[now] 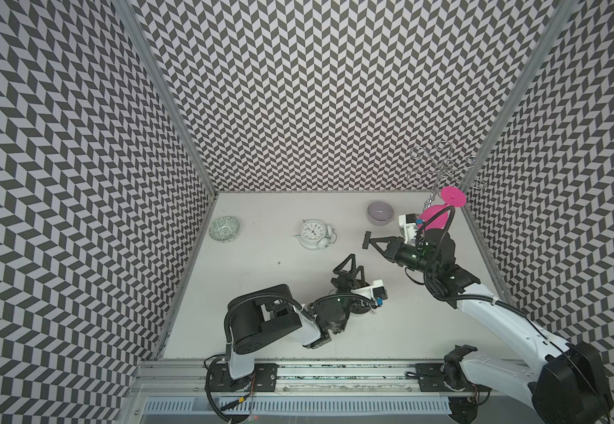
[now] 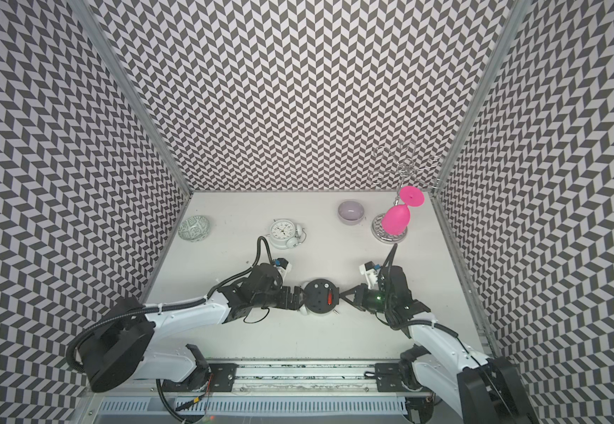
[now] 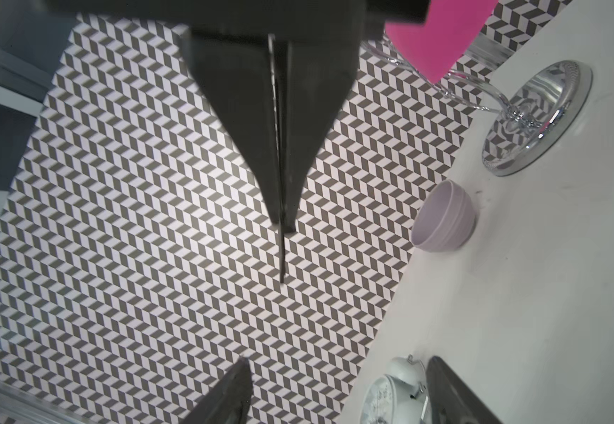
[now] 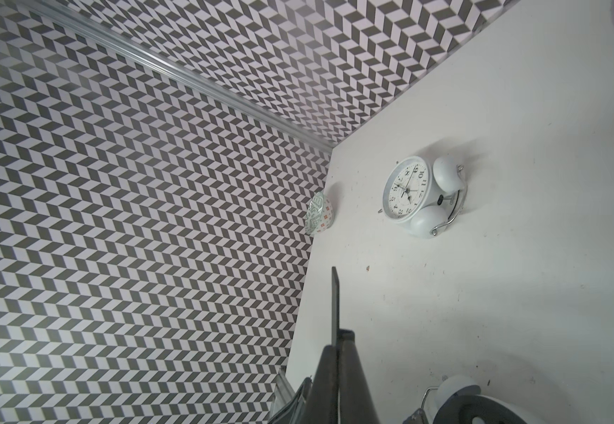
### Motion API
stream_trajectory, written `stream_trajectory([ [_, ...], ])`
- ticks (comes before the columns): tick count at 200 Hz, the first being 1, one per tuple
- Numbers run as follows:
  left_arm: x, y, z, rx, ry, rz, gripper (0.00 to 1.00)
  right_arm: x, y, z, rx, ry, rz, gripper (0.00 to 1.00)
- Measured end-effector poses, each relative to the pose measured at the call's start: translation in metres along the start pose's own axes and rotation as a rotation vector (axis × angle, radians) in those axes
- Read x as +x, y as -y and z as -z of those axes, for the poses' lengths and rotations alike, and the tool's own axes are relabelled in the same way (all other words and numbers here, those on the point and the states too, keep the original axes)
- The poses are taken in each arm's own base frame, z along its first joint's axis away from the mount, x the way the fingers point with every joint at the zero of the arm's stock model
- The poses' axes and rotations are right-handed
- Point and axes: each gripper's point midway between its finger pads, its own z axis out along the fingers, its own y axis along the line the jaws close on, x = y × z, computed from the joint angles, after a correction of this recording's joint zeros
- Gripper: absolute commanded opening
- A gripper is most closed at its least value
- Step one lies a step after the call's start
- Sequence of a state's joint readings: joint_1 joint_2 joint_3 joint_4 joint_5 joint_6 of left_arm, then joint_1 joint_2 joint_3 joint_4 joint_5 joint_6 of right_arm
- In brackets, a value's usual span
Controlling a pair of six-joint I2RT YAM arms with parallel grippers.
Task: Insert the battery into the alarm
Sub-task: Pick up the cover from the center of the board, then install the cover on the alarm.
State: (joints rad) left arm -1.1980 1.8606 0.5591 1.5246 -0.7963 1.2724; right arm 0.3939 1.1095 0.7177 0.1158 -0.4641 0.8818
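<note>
Beside the spread left tool (image 1: 353, 264) lies the alarm (image 4: 481, 405); right tool (image 1: 371, 241) pinches a plate (image 1: 366, 239).

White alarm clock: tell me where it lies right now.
In both top views the white alarm clock lies face up at the table's far middle, between the patterned bowl on the left and the lilac bowl on the right.

My left arm (image 1: 261, 319) is folded up close to its base. Its wrist turns the left gripper (image 1: 354, 266) toward the far wall, and its two fingers (image 3: 232, 392) stand wide apart. My right arm (image 1: 500, 315) reaches in from the near right corner, bent at the elbow. The right gripper (image 1: 371, 241) points to the left, and its fingers are pressed tight on a thin black piece (image 4: 335, 304).
</note>
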Motion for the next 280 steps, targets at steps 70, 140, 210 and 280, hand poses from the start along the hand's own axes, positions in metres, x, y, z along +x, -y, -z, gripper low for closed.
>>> stream_trajectory([
  [70,0.036,-0.070,0.018,-0.039,-0.037,0.582,0.81,-0.001,0.022,0.040,0.084,0.038,0.065,0.00],
  [140,0.075,-0.062,0.026,0.308,-0.173,1.223,0.99,0.085,0.060,0.050,0.063,-0.254,0.014,0.00],
  [210,0.071,0.030,0.069,0.787,-0.608,1.522,0.99,0.125,0.090,0.044,0.067,-0.396,-0.090,0.00],
  [280,0.090,0.098,0.085,0.892,-0.967,1.540,0.96,0.145,0.120,0.046,0.086,-0.353,-0.192,0.00],
])
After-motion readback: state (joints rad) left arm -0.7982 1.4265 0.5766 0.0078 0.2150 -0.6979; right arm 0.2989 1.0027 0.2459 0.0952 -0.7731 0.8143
